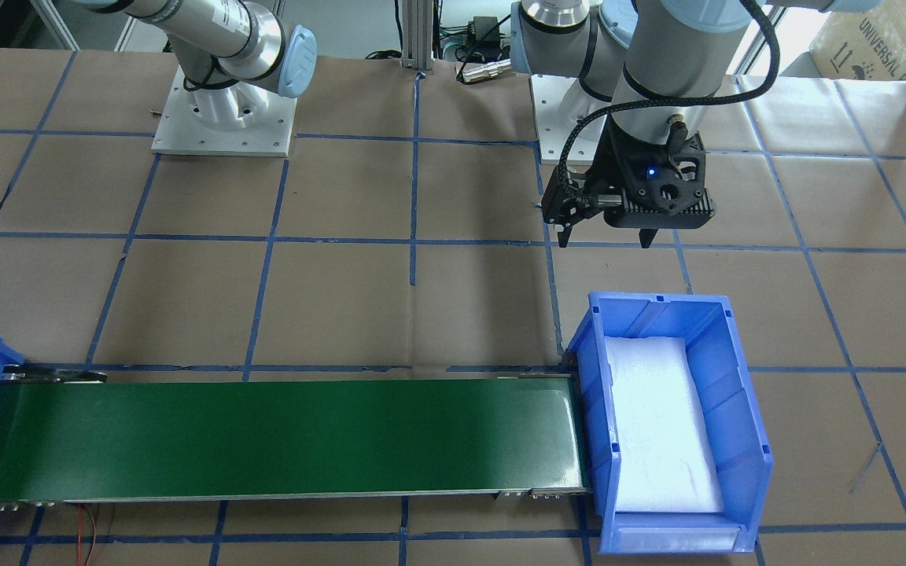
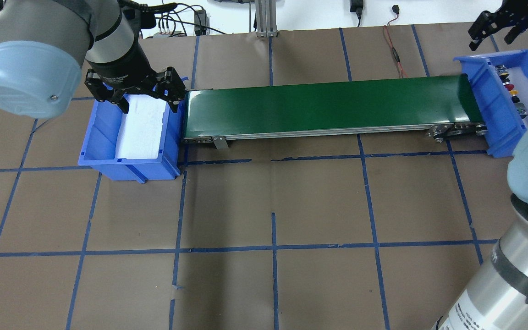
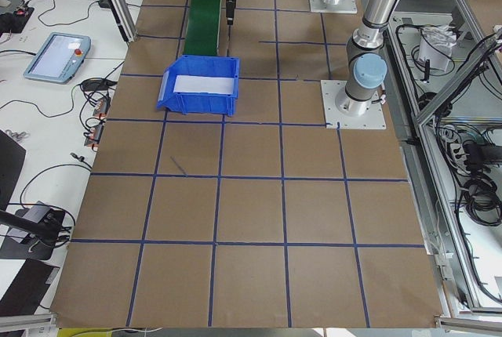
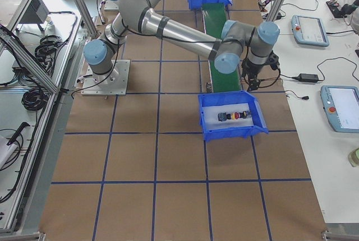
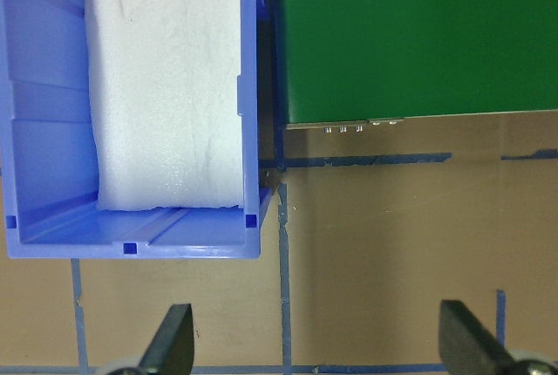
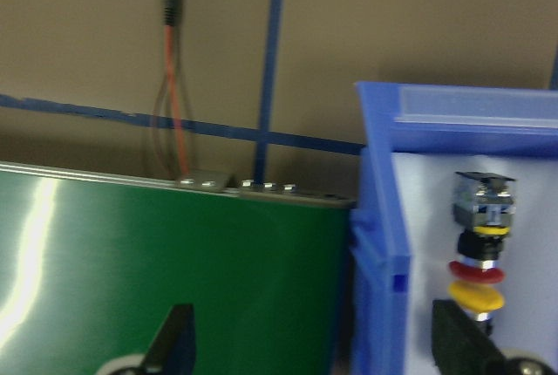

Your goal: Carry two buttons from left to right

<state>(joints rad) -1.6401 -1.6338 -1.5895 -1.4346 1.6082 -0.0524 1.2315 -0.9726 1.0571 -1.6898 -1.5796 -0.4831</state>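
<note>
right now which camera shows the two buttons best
The right wrist view: the buttons lie large there, red cap against yellow cap, in the blue bin, though slightly blurred and partly cut off. Exterior right shows both whole but small; overhead shows them small too; the other views miss them.

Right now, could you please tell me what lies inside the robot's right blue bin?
Two buttons, one red-capped, one yellow-capped, lie on white foam. Anything beneath the foam is covered.
</note>
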